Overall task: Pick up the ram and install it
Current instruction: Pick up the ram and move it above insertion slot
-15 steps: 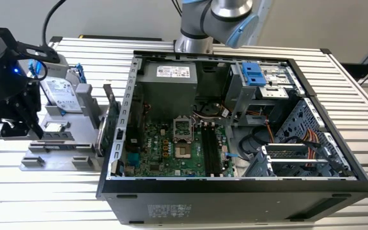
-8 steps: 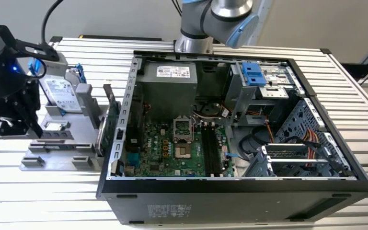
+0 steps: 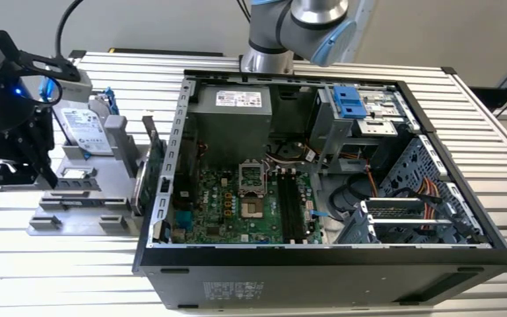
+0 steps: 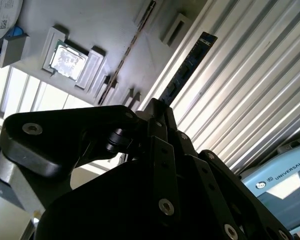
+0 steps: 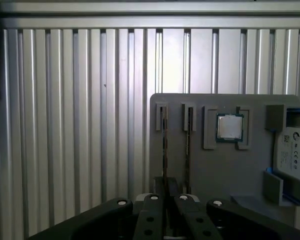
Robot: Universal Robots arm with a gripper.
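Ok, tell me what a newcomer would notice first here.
The open computer case, its green motherboard bare, sits in the exterior view's middle. At that view's left a grey tray holds a hard drive. In the second wrist view the black claw pinches the ram.

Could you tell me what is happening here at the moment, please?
The robot arm's gripper is at the grey parts holder, which sits to the exterior view's left of the open computer case. In the second wrist view its jaws appear closed on the ram, a dark narrow stick that juts out from between them. The ram is not yet in the case.
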